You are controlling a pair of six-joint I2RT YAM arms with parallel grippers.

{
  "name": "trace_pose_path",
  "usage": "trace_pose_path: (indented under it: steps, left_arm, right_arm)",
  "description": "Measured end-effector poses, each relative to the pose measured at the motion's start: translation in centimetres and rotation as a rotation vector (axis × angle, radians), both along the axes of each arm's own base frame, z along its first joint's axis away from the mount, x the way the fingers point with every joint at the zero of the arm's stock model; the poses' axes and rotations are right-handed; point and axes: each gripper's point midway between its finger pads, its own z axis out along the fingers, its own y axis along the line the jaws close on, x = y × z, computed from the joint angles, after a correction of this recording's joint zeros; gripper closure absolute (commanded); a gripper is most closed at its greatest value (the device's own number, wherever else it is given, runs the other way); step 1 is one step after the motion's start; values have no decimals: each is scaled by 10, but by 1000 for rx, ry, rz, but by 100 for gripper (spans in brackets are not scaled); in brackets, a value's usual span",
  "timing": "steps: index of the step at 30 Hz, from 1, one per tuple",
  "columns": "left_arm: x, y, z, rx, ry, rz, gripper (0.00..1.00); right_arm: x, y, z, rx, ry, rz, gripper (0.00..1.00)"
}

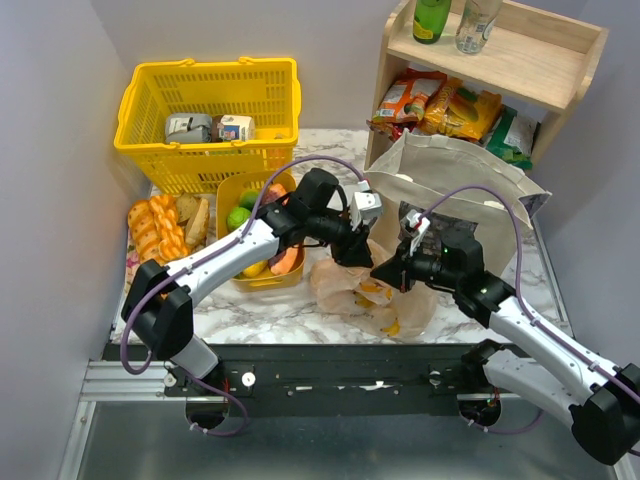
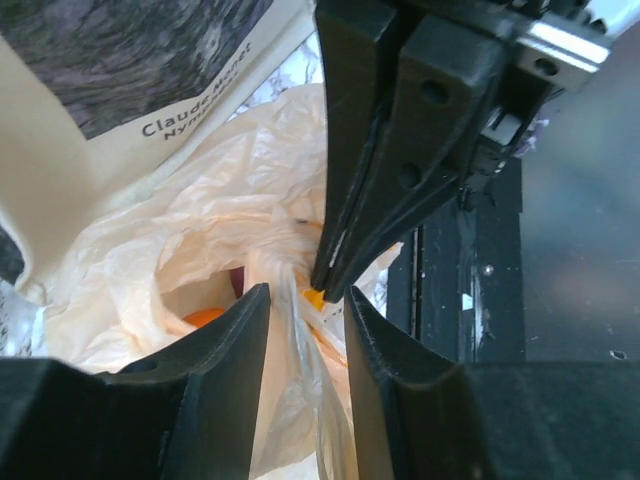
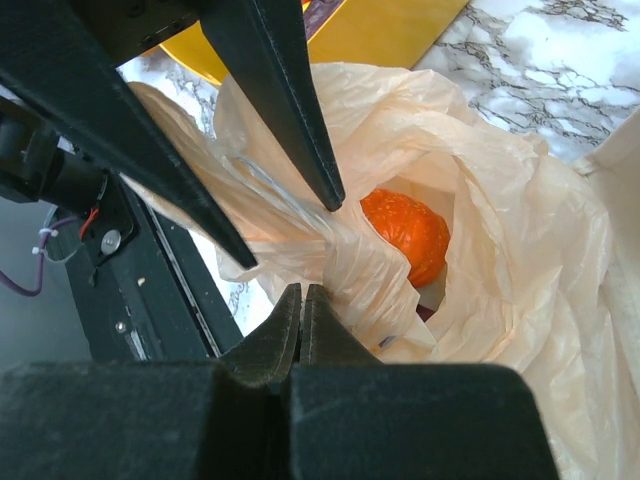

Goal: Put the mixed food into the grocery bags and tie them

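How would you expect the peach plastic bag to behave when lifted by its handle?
The peach plastic bag is crinkled, thin film, so it will probably be floppy and sag. The orange inside looks loose and may roll, shifting the load. The film bunched between the left gripper's fingers may slip or stretch.

orange [image 3: 405,232] half hidden by peach bag [image 3: 520,230]; shelf bottles [image 1: 432,18] cropped at top

Peach translucent bag [image 3: 480,200], orange fruit [image 3: 405,232], yellow basket [image 1: 210,110], grey-veined white table [image 1: 260,310], beige tote [image 1: 450,175]
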Motion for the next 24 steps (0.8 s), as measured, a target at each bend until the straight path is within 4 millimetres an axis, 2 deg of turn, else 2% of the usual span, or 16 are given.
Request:
trace_pose_path:
  steps: [9, 18, 20, 23, 24]
  left_arm:
    - [-2, -9, 5, -48, 51, 0, 45]
    - [3, -15, -13, -17, 132, 27, 45]
    - [3, -15, -18, -9, 151, 32, 48]
    - [1, -16, -19, -6, 175, 30, 62]
    - [0, -16, -19, -7, 177, 28, 72]
  right_arm:
    - [-2, -1, 5, 6, -24, 5, 99]
    - [-8, -2, 5, 0, -49, 26, 99]
    - [-9, -3, 2, -7, -41, 26, 99]
    - [-10, -3, 1, -13, -42, 30, 99]
    - [-10, -2, 1, -12, -45, 32, 99]
